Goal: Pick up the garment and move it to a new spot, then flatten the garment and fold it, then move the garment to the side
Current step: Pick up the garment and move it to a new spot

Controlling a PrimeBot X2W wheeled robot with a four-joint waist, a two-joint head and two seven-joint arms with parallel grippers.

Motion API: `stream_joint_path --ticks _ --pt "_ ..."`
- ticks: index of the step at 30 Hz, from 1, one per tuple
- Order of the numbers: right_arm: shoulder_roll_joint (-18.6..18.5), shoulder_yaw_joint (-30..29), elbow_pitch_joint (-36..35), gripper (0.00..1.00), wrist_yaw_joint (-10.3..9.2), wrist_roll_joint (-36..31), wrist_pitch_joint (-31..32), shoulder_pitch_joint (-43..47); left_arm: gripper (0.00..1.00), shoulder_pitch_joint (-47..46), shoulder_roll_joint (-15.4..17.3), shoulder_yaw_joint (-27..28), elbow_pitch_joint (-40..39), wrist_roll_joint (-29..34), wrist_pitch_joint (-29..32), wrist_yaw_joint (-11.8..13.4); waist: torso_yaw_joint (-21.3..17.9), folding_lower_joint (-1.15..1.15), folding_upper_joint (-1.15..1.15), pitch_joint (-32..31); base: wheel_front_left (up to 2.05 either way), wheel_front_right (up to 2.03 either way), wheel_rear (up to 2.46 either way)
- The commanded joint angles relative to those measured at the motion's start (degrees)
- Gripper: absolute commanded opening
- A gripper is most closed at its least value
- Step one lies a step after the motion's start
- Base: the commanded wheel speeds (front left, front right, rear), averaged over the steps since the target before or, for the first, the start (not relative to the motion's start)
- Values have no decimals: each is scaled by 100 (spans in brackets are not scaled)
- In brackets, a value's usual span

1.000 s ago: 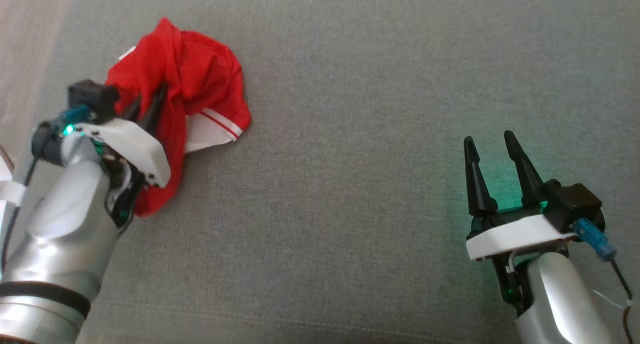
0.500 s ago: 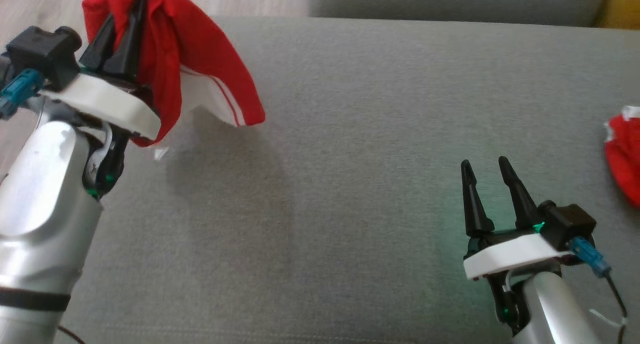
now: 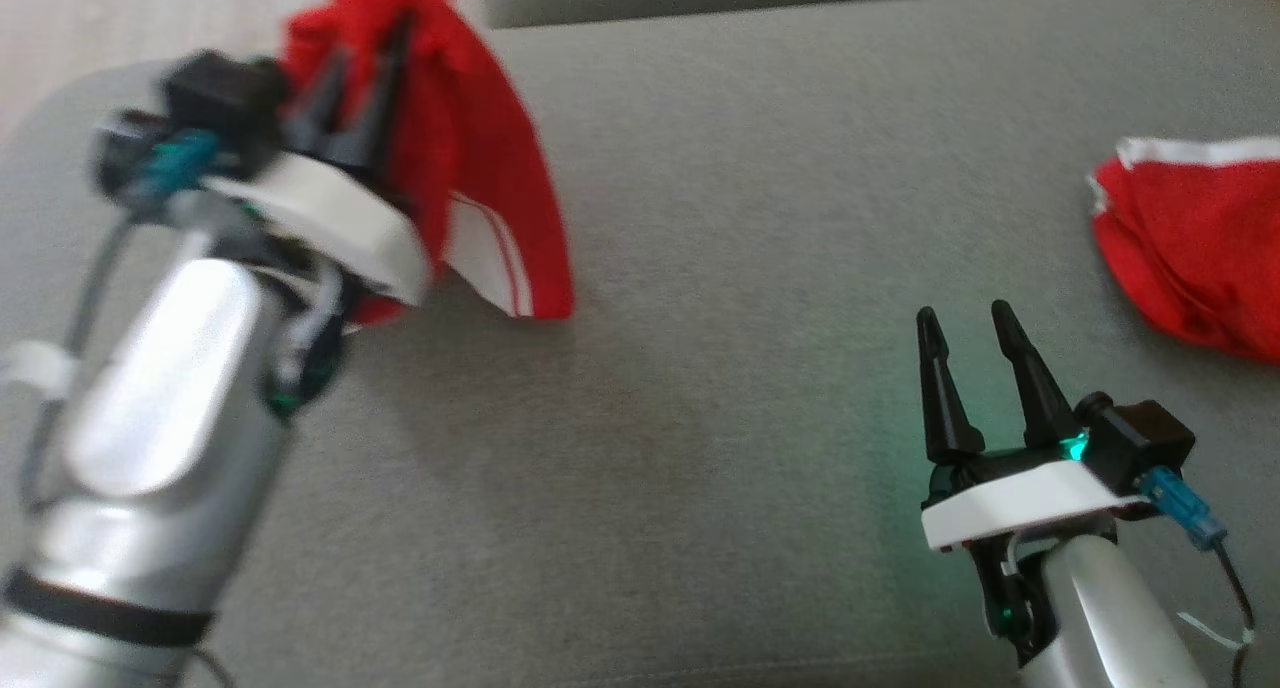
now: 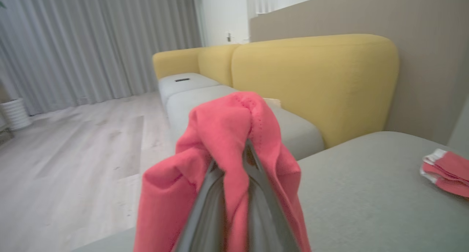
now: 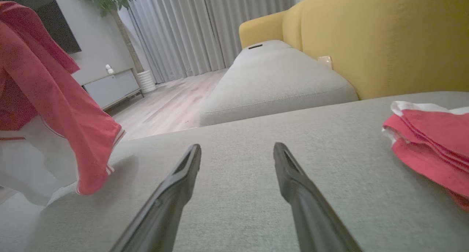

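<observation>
Red garment [image 3: 480,188], soft and limp, bunched in closed jaws of left gripper [image 3: 368,48]; jaws of right gripper [image 3: 963,313] wide apart, empty; hem corners likely the better hold for flattening.

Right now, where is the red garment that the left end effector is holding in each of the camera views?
Head view: the red garment hangs at upper left, above the grey cushion.
Left wrist view: garment at bottom centre, up to mid-frame.
Right wrist view: garment hanging at the left edge.
Shared landmark: the folded red pile, at the right edge in head, left wrist and right wrist views.
</observation>
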Motion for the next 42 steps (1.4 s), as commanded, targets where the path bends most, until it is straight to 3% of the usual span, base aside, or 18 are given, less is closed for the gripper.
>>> stream_joint_path --ticks 1,11,12,17,23,27,34,42 --pt "-16 142 -208 100 -4 35 -66 -246 0 -347 49 176 -173 50 20 36 -235 0 0 175 0 0 0" --pt "-16 262 -238 100 -4 39 -67 -318 1 -682 -1402 -397 841 26 -329 207 -995 0 0 356 0 0 0" --pt "-16 247 -246 100 -4 33 -67 -329 98 -699 -1502 -463 981 25 -411 206 -1045 0 0 365 0 0 0" --pt "-16 173 -259 100 -4 6 -67 -325 100 -730 -1746 -876 1506 -98 -708 35 -1097 0 0 337 0 0 0" --pt "-16 62 -232 100 -4 -75 -67 -227 100 -729 -1782 -970 1791 -279 -990 -1 -791 0 0 115 0 0 0" --pt "-16 -23 -225 100 -4 -167 -67 -165 100 -581 -1613 -676 1736 -230 -1086 106 -454 0 0 -109 0 0 0" --pt "-16 -215 -178 100 -4 -355 -68 79 100 703 -903 324 537 137 -1099 157 233 0 0 -527 0 0 0" --pt "-16 -259 -171 100 -4 -407 -33 374 100 2189 -805 1069 -240 344 -1100 4 610 0 0 -829 0 0 0"
